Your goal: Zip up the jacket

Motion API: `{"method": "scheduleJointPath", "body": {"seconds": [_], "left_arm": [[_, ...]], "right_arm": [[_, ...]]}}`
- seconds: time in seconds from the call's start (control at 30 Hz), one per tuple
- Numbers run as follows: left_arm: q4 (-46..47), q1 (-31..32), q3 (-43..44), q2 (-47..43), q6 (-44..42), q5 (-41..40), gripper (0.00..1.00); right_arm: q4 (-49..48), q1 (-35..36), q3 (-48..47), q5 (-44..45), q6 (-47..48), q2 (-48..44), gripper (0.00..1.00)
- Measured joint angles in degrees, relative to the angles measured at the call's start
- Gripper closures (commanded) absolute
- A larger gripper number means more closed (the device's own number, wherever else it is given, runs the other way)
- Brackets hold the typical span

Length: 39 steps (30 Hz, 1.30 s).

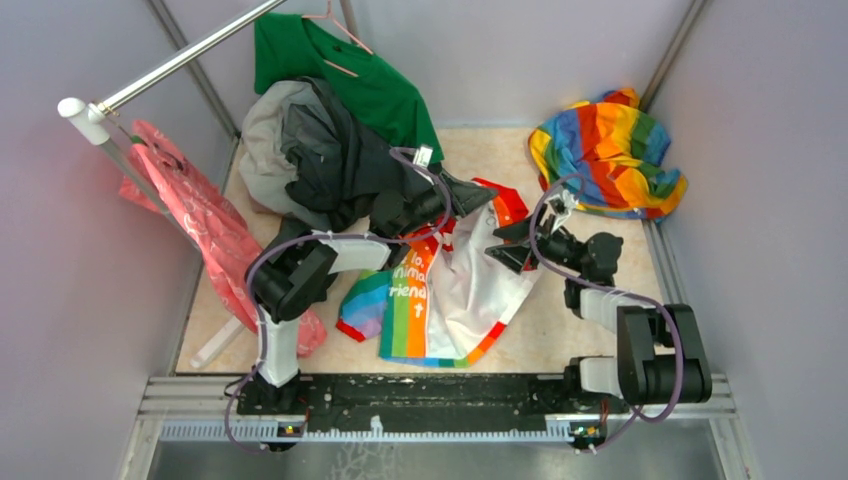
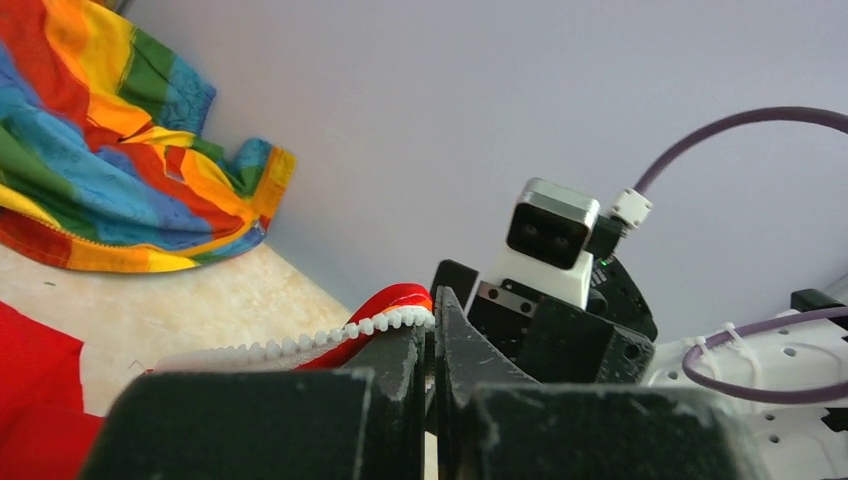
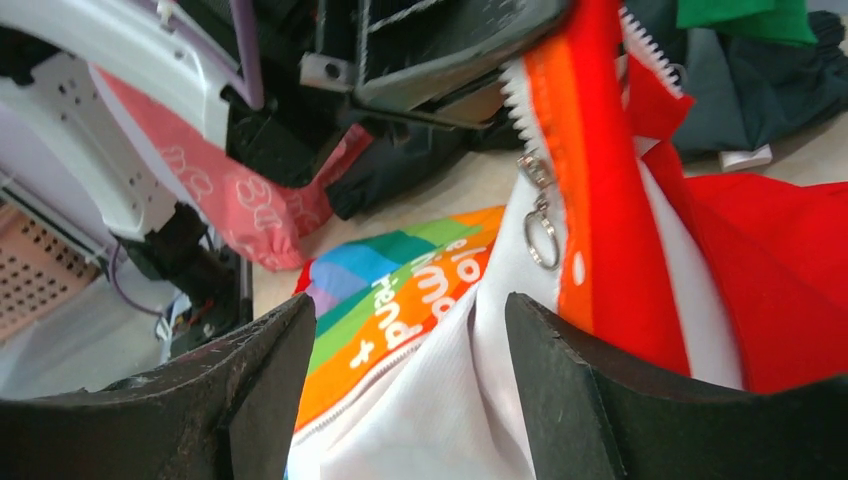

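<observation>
The jacket lies spread across the middle of the table, white with rainbow panels and a red hood. My left gripper is at its top edge, shut on the zipper strip. In the left wrist view the white zipper teeth and red cloth run into the closed jaws of the left gripper. My right gripper hovers just right of the zipper line. In the right wrist view the right gripper is open over white jacket cloth. The metal zipper pull hangs on the orange-red strip just beyond its right finger.
An all-rainbow cloth lies bunched at the back right. A dark grey garment is heaped at the back left beneath a green shirt on a hanger. A pink bag hangs off the rail at left.
</observation>
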<state>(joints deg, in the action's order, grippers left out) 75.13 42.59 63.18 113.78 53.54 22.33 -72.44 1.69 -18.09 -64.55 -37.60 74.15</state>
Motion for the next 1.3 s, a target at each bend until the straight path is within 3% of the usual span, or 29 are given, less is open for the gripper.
{"method": "scheduleJointPath", "body": {"seconds": [0.53, 0.87, 1.07, 1.3], "left_arm": [[0.68, 0.0, -0.07, -1.4, 4.52, 1.05, 1.0], [0.46, 0.35, -0.07, -1.49, 8.61, 1.09, 1.0], [0.02, 1.57, -0.07, -1.51, 9.81, 1.07, 1.0], [-0.72, 2.58, -0.07, -1.55, 10.1, 1.05, 1.0]], "right_arm": [[13.35, 0.02, -3.23, 9.35, -6.38, 0.42, 0.28], [5.55, 0.02, -3.37, 9.07, -13.57, 2.34, 0.35], [4.39, 0.22, -3.43, 8.85, -13.42, 2.36, 0.38], [5.7, 0.46, -3.45, 9.03, -10.99, 1.03, 0.47]]}}
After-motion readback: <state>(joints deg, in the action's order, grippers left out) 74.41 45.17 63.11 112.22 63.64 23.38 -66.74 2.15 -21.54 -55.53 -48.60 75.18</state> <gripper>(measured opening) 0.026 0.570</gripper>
